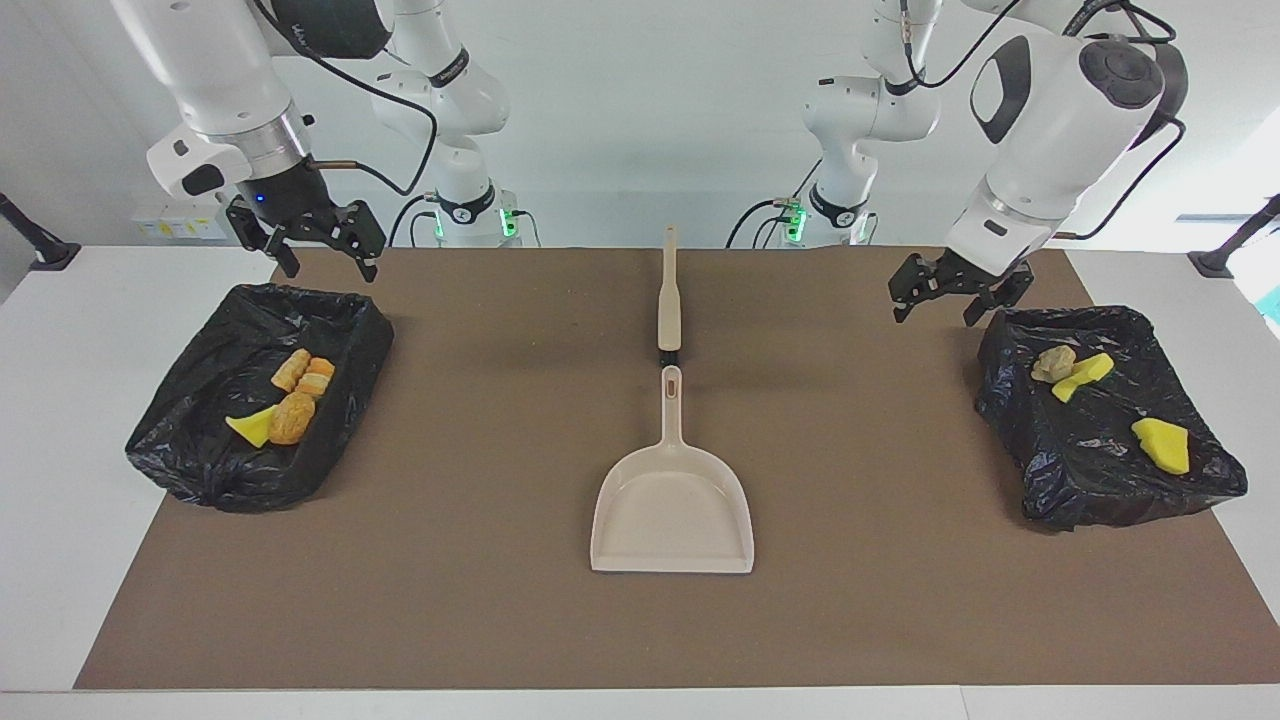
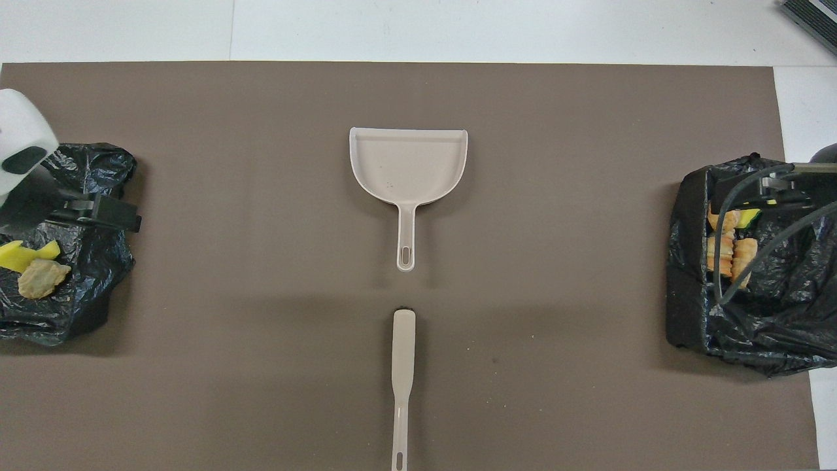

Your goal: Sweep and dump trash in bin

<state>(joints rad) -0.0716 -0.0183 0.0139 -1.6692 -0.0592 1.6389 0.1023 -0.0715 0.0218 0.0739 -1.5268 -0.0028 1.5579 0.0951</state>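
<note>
Two lined bins (image 1: 262, 400) (image 1: 1105, 420) holding scraps (image 1: 292, 417), dustpan (image 1: 672, 505), brush (image 1: 668, 295) between

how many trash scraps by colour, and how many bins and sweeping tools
yellow scraps: 3
tan-orange scraps: 3
grey-tan lump: 1
black-lined bins: 2
dustpan: 1
brush: 1
total: 11

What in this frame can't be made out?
- Overhead view: the bin at the right arm's end is partly covered by the right arm's cables, so its scraps cannot be counted.
- Overhead view: the bin at the left arm's end is cut by the edge and covered by the left gripper.
- Overhead view: the brush runs off the edge.
</note>
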